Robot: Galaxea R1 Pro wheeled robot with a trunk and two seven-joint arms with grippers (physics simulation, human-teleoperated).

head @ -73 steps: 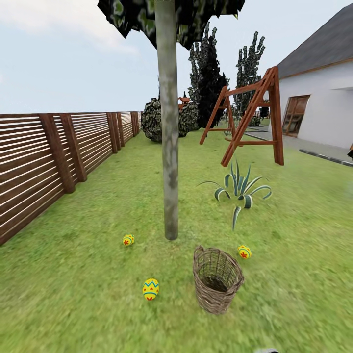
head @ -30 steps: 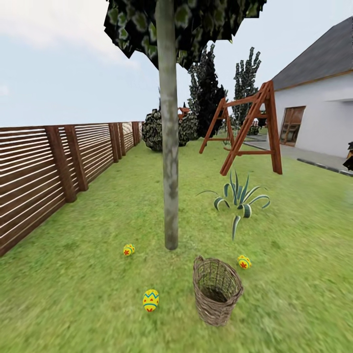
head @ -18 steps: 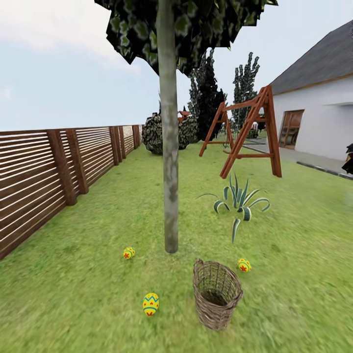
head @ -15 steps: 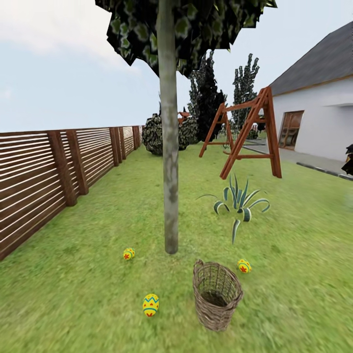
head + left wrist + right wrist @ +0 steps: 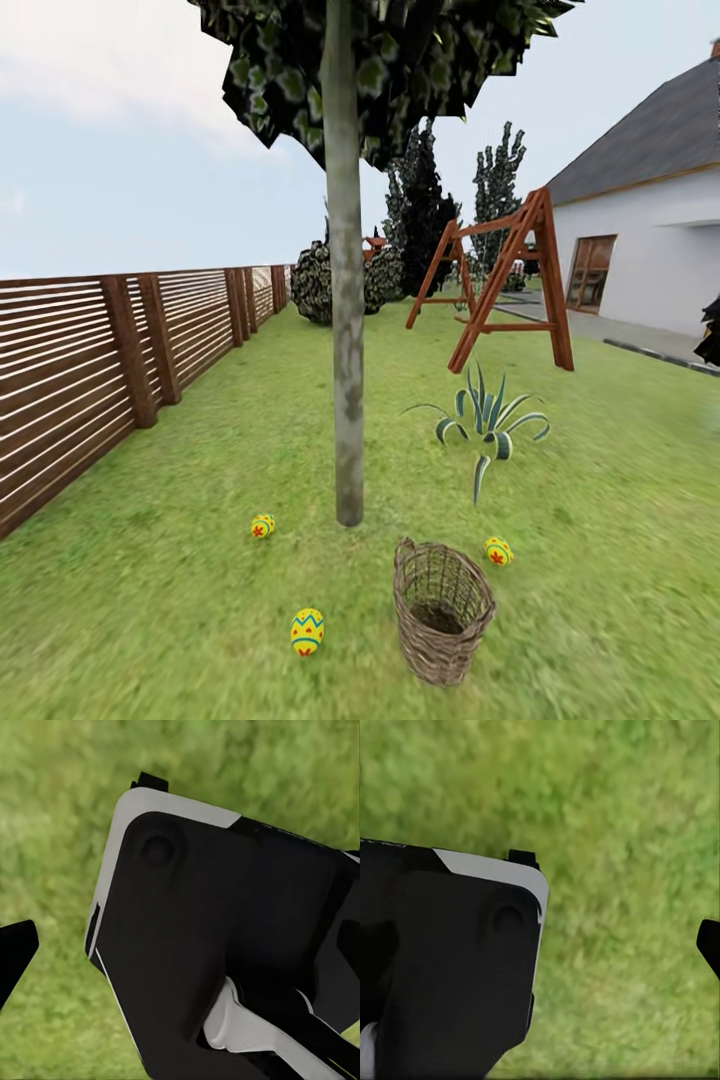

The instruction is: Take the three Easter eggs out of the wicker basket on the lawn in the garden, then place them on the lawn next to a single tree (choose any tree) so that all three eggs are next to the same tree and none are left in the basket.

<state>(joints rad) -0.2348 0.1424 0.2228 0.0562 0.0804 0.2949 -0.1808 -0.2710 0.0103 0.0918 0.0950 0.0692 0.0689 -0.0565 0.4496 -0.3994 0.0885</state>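
Note:
Three yellow Easter eggs lie on the lawn (image 5: 180, 620) around the tree (image 5: 347, 400): one (image 5: 262, 525) left of the pale trunk, one (image 5: 307, 631) nearer me, one (image 5: 498, 551) right of the wicker basket (image 5: 442, 610). The basket stands upright just in front of the trunk, and what I see of its inside holds no egg. My left gripper (image 5: 180, 960) hangs over grass with one dark fingertip (image 5: 13, 954) at the frame's edge. My right gripper (image 5: 540, 945) does the same, its fingertip (image 5: 709, 945) far to the side. Both look open and hold nothing.
A brown slat fence (image 5: 90, 360) runs along the left. A spiky striped plant (image 5: 488, 415) grows right of the tree, and a wooden swing frame (image 5: 500, 280) and a white house (image 5: 650, 250) stand beyond. Black-and-white robot body (image 5: 225, 945) crosses both wrist views.
The whole picture has slid down a little and more of the tree's crown shows, so the camera has moved. Eggs and basket lie where they were.

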